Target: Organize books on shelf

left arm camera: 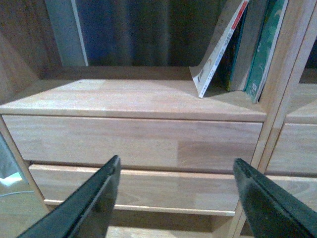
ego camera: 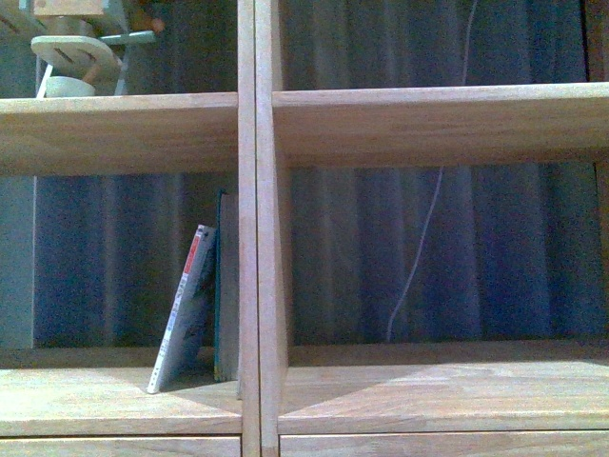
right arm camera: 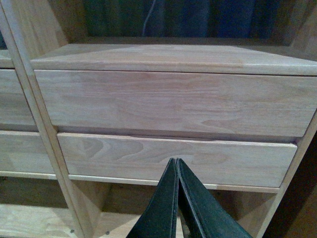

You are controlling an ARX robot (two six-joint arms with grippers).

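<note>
Books are found in the left column of the shelf (ego camera: 249, 286), at the right end of the compartment's tabletop: a pale white-green paperback (ego camera: 183, 309) leans tilted against a dark teal one (ego camera: 226, 286) standing by the central upright. Both are judged thin, light and floppy, best pinched across the spine edge near mid-height. The left pincer (left arm camera: 176, 198) is spread wide and empty; the right pincer (right arm camera: 177, 198) is closed on nothing.

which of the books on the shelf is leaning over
The pale white-green book with the red-topped spine; it tilts against the dark teal book, which stands upright by the divider.
</note>
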